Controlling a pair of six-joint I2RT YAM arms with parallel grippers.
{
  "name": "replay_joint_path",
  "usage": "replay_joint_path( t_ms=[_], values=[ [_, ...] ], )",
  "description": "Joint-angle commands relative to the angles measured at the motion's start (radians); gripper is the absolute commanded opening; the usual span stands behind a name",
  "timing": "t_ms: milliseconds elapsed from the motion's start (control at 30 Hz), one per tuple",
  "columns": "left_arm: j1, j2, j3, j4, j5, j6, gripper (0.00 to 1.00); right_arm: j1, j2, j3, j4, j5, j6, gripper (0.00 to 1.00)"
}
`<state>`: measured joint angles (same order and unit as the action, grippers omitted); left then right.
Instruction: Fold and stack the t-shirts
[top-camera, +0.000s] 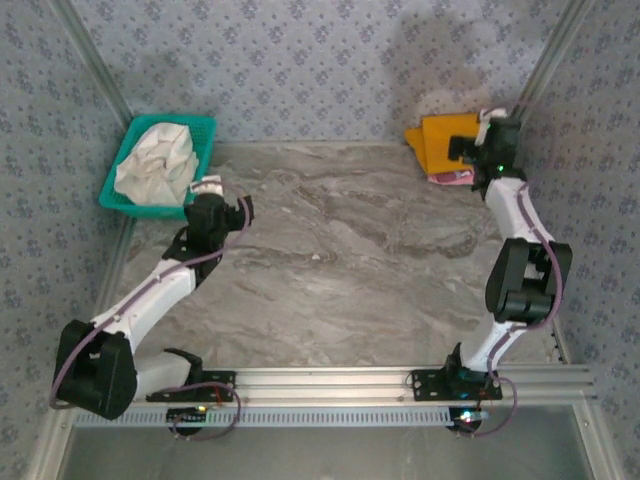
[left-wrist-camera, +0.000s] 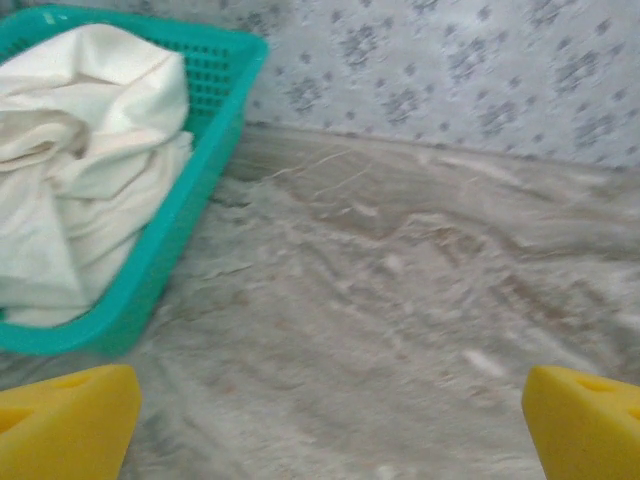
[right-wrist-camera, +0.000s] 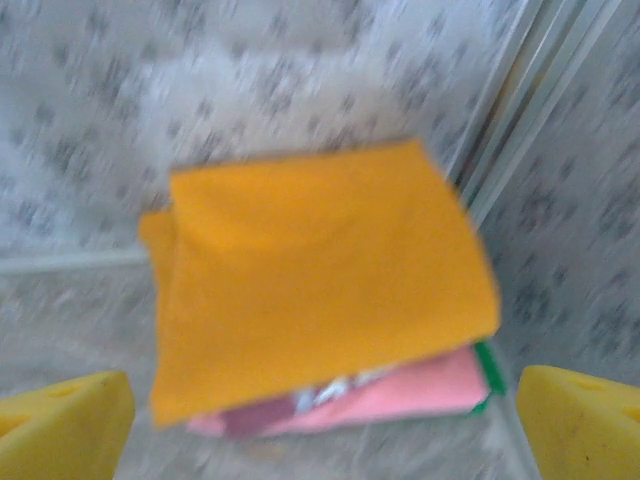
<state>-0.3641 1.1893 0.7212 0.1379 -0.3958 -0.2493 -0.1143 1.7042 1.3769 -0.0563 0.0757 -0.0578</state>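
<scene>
A folded mustard-yellow t-shirt (right-wrist-camera: 320, 270) tops a stack in the far right corner (top-camera: 445, 140). Under it peek a maroon shirt with white lettering (right-wrist-camera: 265, 412) and a pink shirt (right-wrist-camera: 420, 392). My right gripper (right-wrist-camera: 325, 440) hovers just in front of the stack, open, with nothing between its yellow fingertips (right-wrist-camera: 60, 425). In the top view the right gripper (top-camera: 478, 140) overlaps the stack's right part. My left gripper (left-wrist-camera: 330, 430) is open above bare table, near a teal basket (left-wrist-camera: 215, 150) holding a crumpled white cloth (left-wrist-camera: 90, 150). From above, the left gripper (top-camera: 243, 210) points toward the back wall.
The teal basket (top-camera: 205, 125) with the white cloth (top-camera: 155, 165) stands at the far left against the patterned wall. A green edge (right-wrist-camera: 488, 372) shows under the stack. Metal frame posts run up both back corners. The marble tabletop (top-camera: 340, 260) lies between the arms.
</scene>
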Motion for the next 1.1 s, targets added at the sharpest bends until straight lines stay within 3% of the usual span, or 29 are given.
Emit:
replay_joint_path(
  t_ms=[0,200,333,367,600,633,700,933,1000,1067],
  values=[
    [0.020,-0.063,-0.146,0.256,-0.100,0.180,0.98,0.098,-0.106,-0.168,0.055,0.053,0.060,1.00],
    [0.141,0.025,-0.222,0.368,-0.065,0.266,0.98,0.214,-0.287,-0.594,0.252,0.314,0.114,1.00],
    [0.282,0.060,-0.303,0.501,0.044,0.157,0.98,0.198,-0.355,-0.776,0.361,0.329,0.111,1.00],
    [0.303,0.048,-0.288,0.449,0.074,0.142,0.98,0.192,-0.344,-0.793,0.369,0.336,0.108,1.00],
    [0.354,0.053,-0.393,0.556,0.091,0.166,0.98,0.135,-0.272,-0.877,0.605,0.239,0.112,1.00],
    [0.358,0.059,-0.418,0.600,0.108,0.170,0.98,0.133,-0.267,-0.909,0.694,0.205,0.075,1.00],
    [0.364,0.087,-0.469,0.734,0.157,0.186,0.98,0.127,-0.241,-0.914,0.709,0.187,0.072,1.00],
    [0.374,0.286,-0.520,1.022,0.343,0.226,0.98,0.150,-0.185,-1.140,1.153,0.005,-0.035,1.00],
    [0.372,0.356,-0.516,1.091,0.383,0.242,0.98,0.154,-0.181,-1.104,1.094,0.010,-0.034,1.00],
    [0.373,0.329,-0.474,0.959,0.385,0.241,0.98,0.113,-0.175,-1.006,0.921,-0.036,0.008,1.00]
  ],
)
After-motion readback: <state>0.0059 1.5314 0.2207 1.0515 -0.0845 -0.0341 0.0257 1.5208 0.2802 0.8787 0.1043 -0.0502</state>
